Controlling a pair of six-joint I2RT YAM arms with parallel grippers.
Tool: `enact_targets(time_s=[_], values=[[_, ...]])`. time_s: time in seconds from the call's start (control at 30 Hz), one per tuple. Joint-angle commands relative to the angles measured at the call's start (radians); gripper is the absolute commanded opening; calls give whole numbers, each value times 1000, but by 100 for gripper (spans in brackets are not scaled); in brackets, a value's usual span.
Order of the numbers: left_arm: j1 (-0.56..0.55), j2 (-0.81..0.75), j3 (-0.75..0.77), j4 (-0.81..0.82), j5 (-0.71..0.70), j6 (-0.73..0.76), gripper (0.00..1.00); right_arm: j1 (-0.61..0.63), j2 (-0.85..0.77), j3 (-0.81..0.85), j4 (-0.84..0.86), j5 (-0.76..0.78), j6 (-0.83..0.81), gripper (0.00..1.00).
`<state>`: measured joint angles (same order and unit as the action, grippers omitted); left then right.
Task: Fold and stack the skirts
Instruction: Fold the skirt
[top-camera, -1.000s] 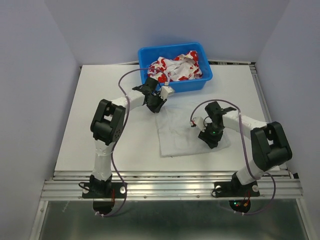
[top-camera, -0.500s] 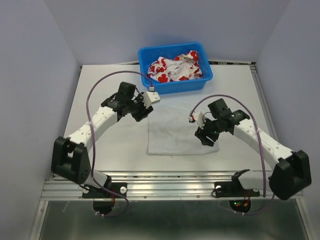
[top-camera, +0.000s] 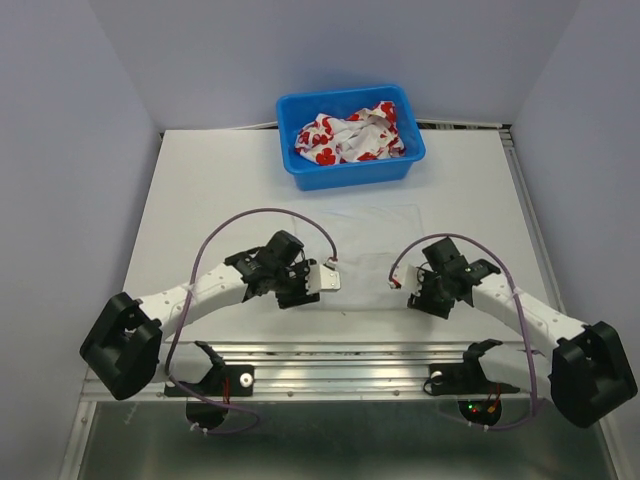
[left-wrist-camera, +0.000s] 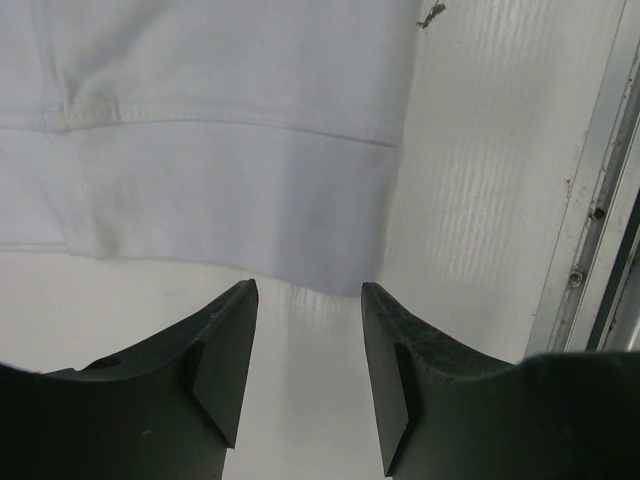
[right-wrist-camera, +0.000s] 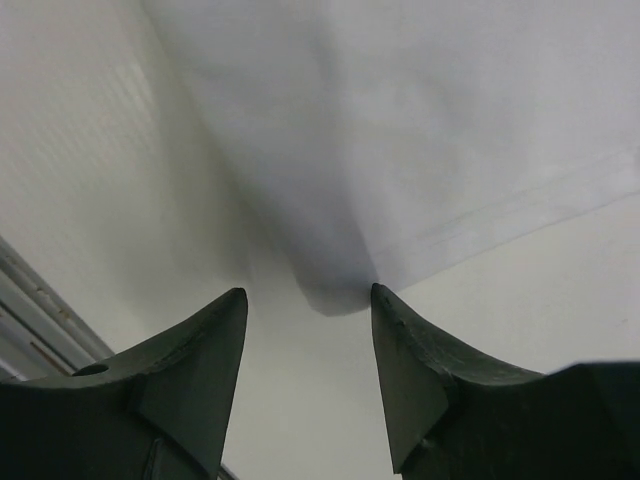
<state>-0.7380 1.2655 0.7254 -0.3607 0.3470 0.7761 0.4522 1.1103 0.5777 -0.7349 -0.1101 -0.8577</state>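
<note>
The plain white skirt (top-camera: 360, 250) lies spread flat on the white table, between the arms and the tub. Its near-left corner (left-wrist-camera: 220, 150) sits just ahead of my left gripper (left-wrist-camera: 308, 290), which is open and holds nothing. Its other near corner (right-wrist-camera: 430, 130) lies just ahead of my right gripper (right-wrist-camera: 308, 295), which is also open and holds nothing. From above, the left gripper (top-camera: 303, 290) and right gripper (top-camera: 425, 295) hang low at the skirt's two near corners. The red-flowered skirt (top-camera: 350, 135) lies crumpled inside the blue tub (top-camera: 350, 175).
The blue tub stands at the far middle of the table. A metal rail (top-camera: 350, 355) runs along the near edge, close behind both grippers, and shows as the rail (left-wrist-camera: 600, 200) and the rail (right-wrist-camera: 40, 310). Grey walls close in the left, right and back.
The left gripper has come from the skirt's far part toward the near edge of the table. The white skirt now lies flatter and more spread. The left jaws have opened.
</note>
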Motion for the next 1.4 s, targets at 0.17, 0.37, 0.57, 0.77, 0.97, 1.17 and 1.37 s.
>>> enact_targets(time_s=[0.17, 0.37, 0.57, 0.77, 0.97, 1.17, 1.37], values=[[-96, 23, -29, 111, -71, 6, 56, -3, -33, -64, 161, 69, -70, 48], [-141, 32, -56, 83, -68, 46, 56, -3, -41, -79, 163, 66, -75, 33], [-159, 87, -66, 92, -74, 54, 53, -3, -61, -68, 129, 58, -66, 16], [-164, 127, -80, 160, -117, 54, 42, -3, -70, -44, 97, 46, -50, 2], [-164, 88, -77, 118, -151, 55, 0, -3, -96, 5, 29, 36, -37, 1], [-138, -95, -20, -73, -92, 51, 0, -3, -170, 92, -99, 32, -4, 1], [-135, -253, 29, -276, -2, 74, 0, -3, -251, 195, -329, -23, -14, 1]])
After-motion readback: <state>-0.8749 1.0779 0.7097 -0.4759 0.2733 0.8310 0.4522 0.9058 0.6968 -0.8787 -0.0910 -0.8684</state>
